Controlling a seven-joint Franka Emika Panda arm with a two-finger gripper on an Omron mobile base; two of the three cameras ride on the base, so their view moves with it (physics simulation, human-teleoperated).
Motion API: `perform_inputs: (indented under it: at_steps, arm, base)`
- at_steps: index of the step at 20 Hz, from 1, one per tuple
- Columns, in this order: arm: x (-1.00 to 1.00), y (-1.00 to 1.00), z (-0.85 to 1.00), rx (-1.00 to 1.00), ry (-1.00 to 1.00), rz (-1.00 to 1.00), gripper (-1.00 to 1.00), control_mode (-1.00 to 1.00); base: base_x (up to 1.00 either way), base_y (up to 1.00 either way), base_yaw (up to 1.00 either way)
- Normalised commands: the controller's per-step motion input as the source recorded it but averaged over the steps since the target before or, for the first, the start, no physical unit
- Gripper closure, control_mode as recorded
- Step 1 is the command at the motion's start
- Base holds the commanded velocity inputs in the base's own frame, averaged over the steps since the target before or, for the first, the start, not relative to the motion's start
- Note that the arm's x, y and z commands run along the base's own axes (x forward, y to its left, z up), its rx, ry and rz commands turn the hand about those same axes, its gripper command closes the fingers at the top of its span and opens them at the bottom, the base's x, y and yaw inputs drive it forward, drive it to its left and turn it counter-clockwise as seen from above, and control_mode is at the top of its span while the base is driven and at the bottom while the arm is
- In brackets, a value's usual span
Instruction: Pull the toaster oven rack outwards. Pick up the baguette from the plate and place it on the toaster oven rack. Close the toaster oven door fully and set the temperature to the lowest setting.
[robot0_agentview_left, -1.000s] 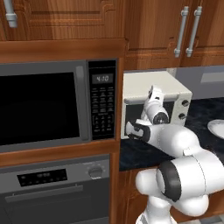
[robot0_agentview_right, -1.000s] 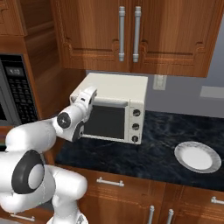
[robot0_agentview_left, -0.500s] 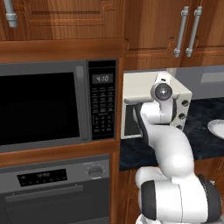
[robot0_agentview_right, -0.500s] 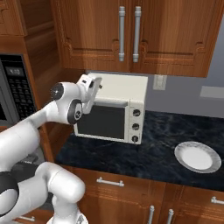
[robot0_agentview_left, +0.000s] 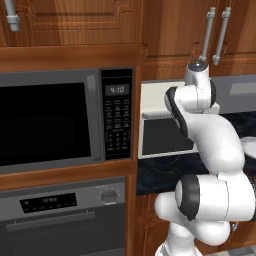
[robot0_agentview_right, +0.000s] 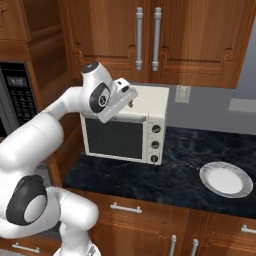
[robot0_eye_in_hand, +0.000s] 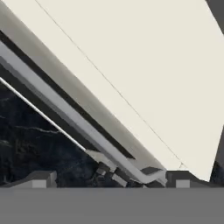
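Wood cabinets and dark stone counter frame the scene, with the microwave to the left. Arm has swung up over the last second from in front of the oven to above its top front edge. Oven sits on the counter; its door looks closed, so the rack isn't visible and the rack and baguette steps are, by my read, already done. Plate sits well apart to the right and looks bare; I can't find the baguette anywhere. Gripper hovers near the door's top edge, jaws spread wide, holding nothing. Hand view looks down along the oven top with the door handle just ahead of the fingertips. The rise suggests leaving the closed door to go set the temperature.
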Motion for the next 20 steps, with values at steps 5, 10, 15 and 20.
perform_inputs:
  at_steps: [5, 10, 15, 20]
  arm:
    - [0.13, -0.6, -0.34, 0.44, -0.01, -0.49, -1.0, -1.0]
    - [0.12, -0.6, -0.49, 0.35, -0.01, -0.65, -1.0, -1.0]
    - [-0.1, -0.35, -0.51, 0.21, 0.0, -0.64, -1.0, -1.0]
    - [0.05, -0.26, -0.41, 0.18, 0.0, -0.67, -1.0, -1.0]
  base:
    - [0.0, 0.0, 0.0]
    - [0.0, 0.0, 0.0]
    - [0.0, 0.0, 0.0]
    - [0.0, 0.0, 0.0]
